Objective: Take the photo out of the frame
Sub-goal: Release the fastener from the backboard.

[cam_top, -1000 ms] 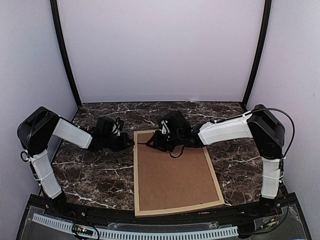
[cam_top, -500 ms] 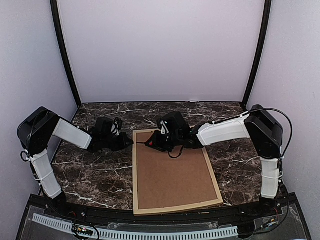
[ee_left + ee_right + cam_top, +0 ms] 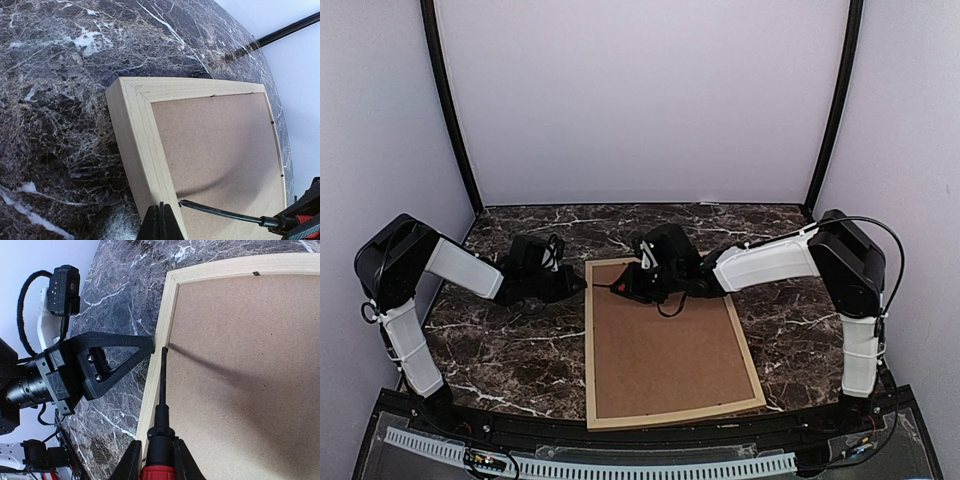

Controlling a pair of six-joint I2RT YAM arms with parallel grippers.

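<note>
Two arms: both reach in over the far-left corner of the frame [image 3: 591, 360].
Frame: thin pale wood with mitred corners, lying flat mid-table, back side up.
Backing board [image 3: 665, 350]: plain brown, matte and fibrous, filling the frame.
Photo: cannot be seen in any view.
Left gripper [image 3: 161, 223]: black fingers pressed together with nothing between them, tips touching the frame's outer left edge.
Right gripper [image 3: 159, 456]: clamped on a screwdriver [image 3: 162, 385].
Screwdriver: red handle and thin black shaft, tip at the seam between board and left rail.
Table [image 3: 500, 350]: dark marble with white veins.
</note>
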